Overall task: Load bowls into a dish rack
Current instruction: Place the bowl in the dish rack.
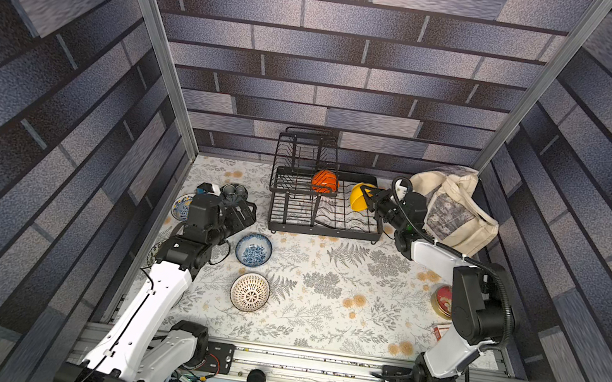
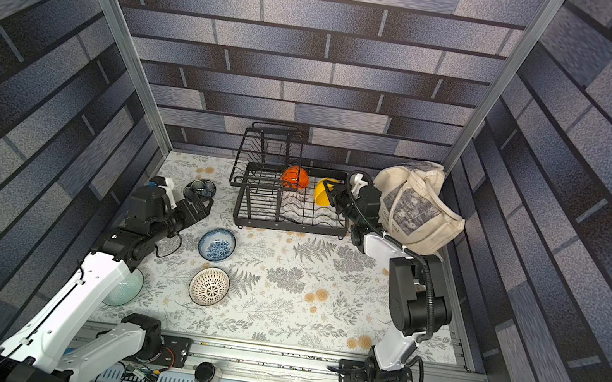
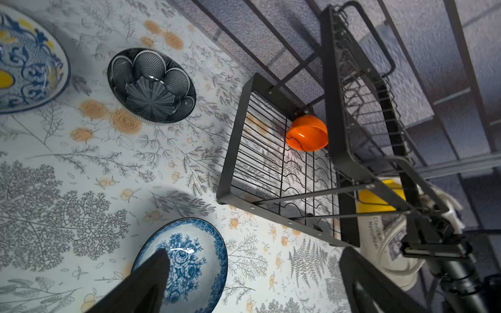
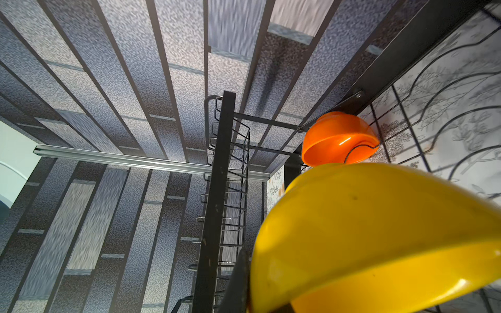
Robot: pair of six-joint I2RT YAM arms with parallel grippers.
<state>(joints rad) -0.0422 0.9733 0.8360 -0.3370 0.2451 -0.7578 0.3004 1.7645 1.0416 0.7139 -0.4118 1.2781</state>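
Observation:
The black wire dish rack (image 1: pixel 331 233) (image 2: pixel 291 227) stands at the back. An orange bowl (image 1: pixel 324 181) (image 3: pixel 307 132) (image 4: pixel 336 138) leans on edge in its dividers. My right gripper (image 1: pixel 370 201) (image 4: pixel 252 284) is shut on the rim of a yellow bowl (image 1: pixel 359 197) (image 2: pixel 323 193) (image 4: pixel 379 230), held tilted above the rack's right end. My left gripper (image 1: pixel 244 212) (image 3: pixel 254 254) hangs open and empty high up behind the blue-and-white floral bowl (image 1: pixel 253 249) (image 3: pixel 189 260). A white lattice bowl (image 1: pixel 250 291), a dark bowl (image 1: pixel 234 191) (image 3: pixel 151 85) and a blue-yellow bowl (image 1: pixel 181 207) (image 3: pixel 27 62) rest on the cloth.
A cream tote bag (image 1: pixel 456 209) fills the back right corner beside the rack. A red round tin (image 1: pixel 443 298) lies by the right arm. A pale bowl (image 2: pixel 126 288) sits partly under the left arm. Walls close in on three sides.

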